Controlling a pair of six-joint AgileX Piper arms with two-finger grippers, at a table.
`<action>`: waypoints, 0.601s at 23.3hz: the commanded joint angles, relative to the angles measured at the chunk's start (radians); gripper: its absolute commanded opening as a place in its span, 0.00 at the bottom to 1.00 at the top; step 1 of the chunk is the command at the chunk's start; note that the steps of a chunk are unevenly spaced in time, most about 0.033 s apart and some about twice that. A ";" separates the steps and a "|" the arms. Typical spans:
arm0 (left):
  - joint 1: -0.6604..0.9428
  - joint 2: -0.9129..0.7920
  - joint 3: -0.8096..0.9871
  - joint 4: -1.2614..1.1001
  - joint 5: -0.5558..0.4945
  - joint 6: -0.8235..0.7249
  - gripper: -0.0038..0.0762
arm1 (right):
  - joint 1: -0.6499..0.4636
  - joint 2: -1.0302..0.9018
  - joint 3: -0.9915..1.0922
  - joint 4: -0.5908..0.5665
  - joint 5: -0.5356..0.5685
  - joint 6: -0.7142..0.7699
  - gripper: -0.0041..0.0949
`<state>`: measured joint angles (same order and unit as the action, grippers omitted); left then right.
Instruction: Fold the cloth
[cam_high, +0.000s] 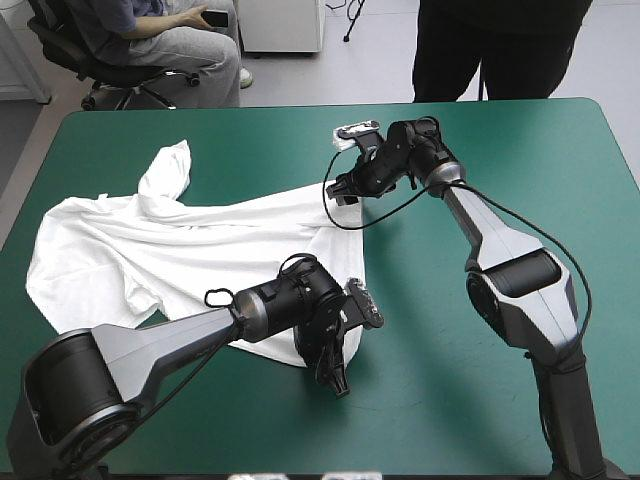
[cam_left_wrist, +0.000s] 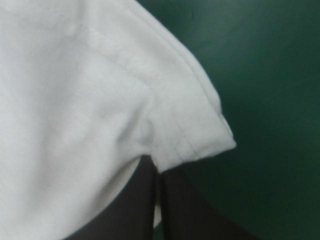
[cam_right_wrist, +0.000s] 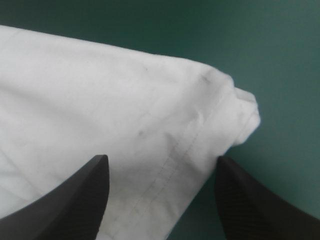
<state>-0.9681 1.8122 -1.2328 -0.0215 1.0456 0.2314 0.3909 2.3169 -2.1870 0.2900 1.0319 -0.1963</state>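
Note:
The white T-shirt (cam_high: 150, 250) lies loosely spread and wrinkled over the table's left half, one sleeve pointing toward the far edge. My left gripper (cam_high: 336, 372) sits at the shirt's near right corner. In the left wrist view its black fingers (cam_left_wrist: 145, 200) meet in an arch with a hemmed corner of the T-shirt (cam_left_wrist: 190, 130) pinched between them. My right gripper (cam_high: 345, 192) hovers over the shirt's far right corner. There the right gripper (cam_right_wrist: 161, 167) stands open, its fingers astride the stitched hem of the T-shirt (cam_right_wrist: 125, 110).
The teal-green cover (cam_high: 500, 150) stretches from the shirt's right border to the table's right edge. A narrower strip of the cover (cam_high: 420, 420) runs along the near edge beside my left gripper.

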 joint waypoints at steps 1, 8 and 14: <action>-0.019 0.019 0.010 -0.173 -0.058 0.003 0.03 | 0.001 -0.034 -0.059 0.041 -0.033 -0.003 0.54; -0.019 0.019 0.010 -0.185 -0.062 0.010 0.03 | 0.001 0.003 -0.061 0.027 0.010 -0.015 0.20; -0.019 0.019 0.010 -0.185 -0.062 0.003 0.03 | 0.001 0.026 -0.061 0.020 0.047 -0.015 0.08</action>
<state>-0.9651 1.8122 -1.2328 -0.0265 1.0443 0.2357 0.3909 2.3856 -2.2241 0.3016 1.0561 -0.2003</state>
